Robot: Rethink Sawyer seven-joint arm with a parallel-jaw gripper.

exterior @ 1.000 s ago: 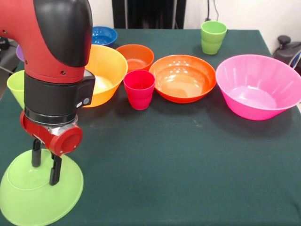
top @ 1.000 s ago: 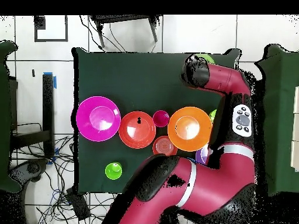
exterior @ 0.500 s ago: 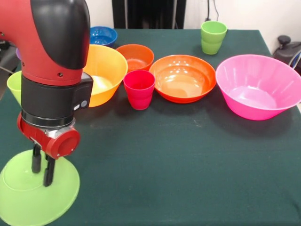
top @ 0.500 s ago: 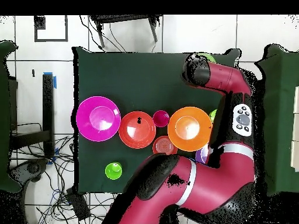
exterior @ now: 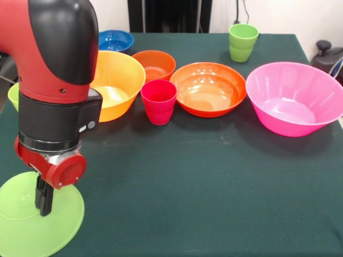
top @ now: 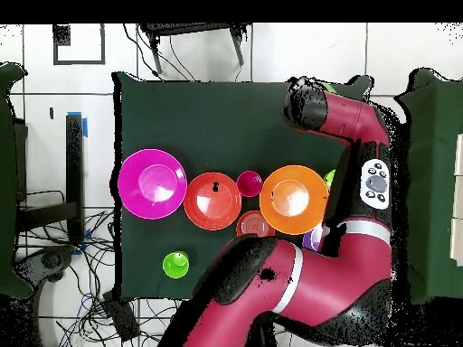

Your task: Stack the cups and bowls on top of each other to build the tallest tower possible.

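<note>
Jaws [exterior: 43, 201] close together, tips on upturned lime green bowl [exterior: 40, 222].

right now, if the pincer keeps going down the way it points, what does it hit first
The pincer points down at a slant over the upturned lime green bowl, so it would most likely meet that bowl's flat base first. Its tips look very near or touching already; the gap is unclear.

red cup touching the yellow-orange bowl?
Apart. In the front view, a strip of dark cloth shows between the red cup and the yellow-orange bowl; the overhead view shows the gap too.
</note>
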